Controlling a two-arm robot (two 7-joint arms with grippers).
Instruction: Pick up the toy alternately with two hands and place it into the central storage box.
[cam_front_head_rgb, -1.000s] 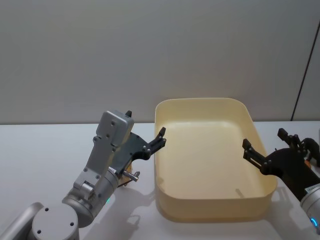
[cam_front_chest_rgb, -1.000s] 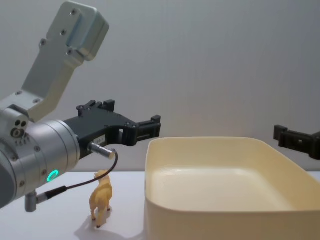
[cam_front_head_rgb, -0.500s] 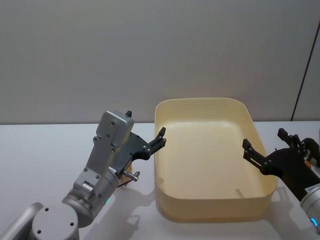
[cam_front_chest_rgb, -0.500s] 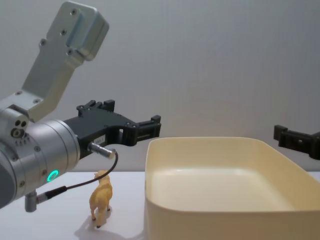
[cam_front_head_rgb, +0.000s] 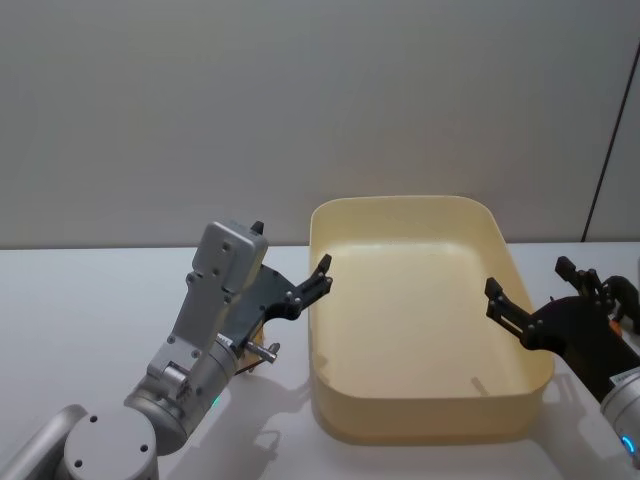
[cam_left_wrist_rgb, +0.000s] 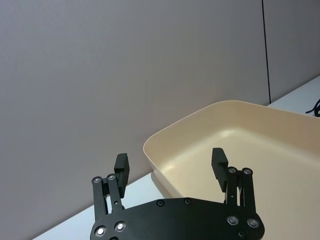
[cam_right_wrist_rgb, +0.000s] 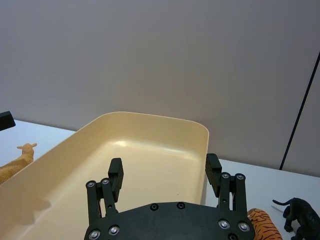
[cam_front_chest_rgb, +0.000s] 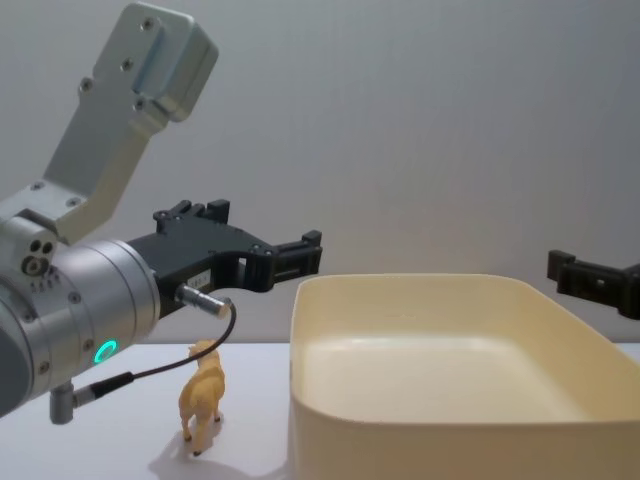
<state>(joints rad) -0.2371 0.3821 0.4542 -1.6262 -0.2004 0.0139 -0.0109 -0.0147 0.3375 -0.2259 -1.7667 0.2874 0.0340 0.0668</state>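
Toy animal (cam_front_chest_rgb: 203, 395) stands beneath left gripper (cam_front_chest_rgb: 300, 255), apart from its spread fingers (cam_left_wrist_rgb: 218, 159).

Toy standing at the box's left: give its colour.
The toy is plain yellowish tan, seen best in the chest view.

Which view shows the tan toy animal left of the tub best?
Chest view: the tan toy stands whole beside the storage box. Right wrist view catches its head and back; head view hides most behind the left pincer.
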